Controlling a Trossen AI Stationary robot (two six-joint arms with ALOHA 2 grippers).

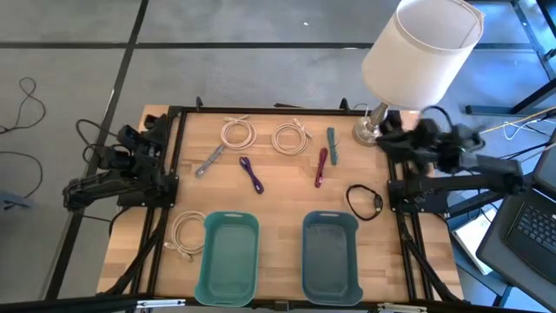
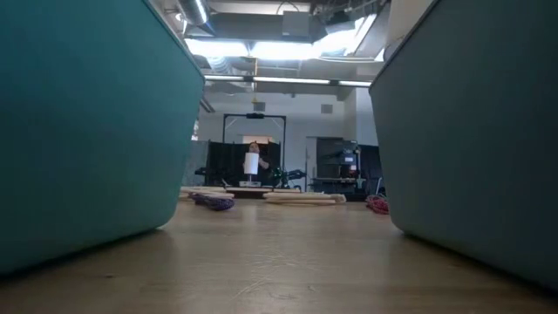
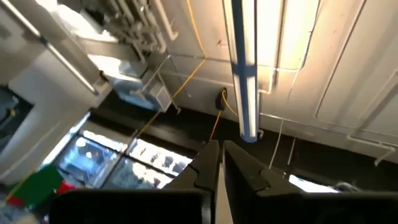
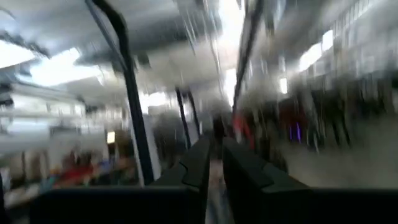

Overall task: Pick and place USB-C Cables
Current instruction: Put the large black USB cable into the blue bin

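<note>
A wooden table seen from above holds loose cables and two empty teal trays (image 1: 230,256), one beside the other at the near edge. Both arms are folded back off the table's sides. The left gripper (image 3: 219,163) points up at ceiling pipes with its fingers pressed together on nothing; the right gripper (image 4: 214,163) also faces the room, fingers nearly together and empty. Well away from both, toward the table's middle, lie two round cream coils (image 1: 236,132), side by side with no long axis. Between them and the trays sit short leads: a grey lead (image 1: 208,162) and a purple lead (image 1: 252,175) slanting diagonally, a magenta lead (image 1: 321,167) and a teal lead (image 1: 332,144) running nearly front to back. A third cream coil (image 1: 185,233) rests near the left arm, just beside the left tray; a black loop (image 1: 365,202) lies near the right arm. The likely risk: closing on one strand of a coil could unwind it, and thin leads may slip from a grip taken along their length; a lamp (image 1: 421,43) overhanging the right arm could be knocked
</note>
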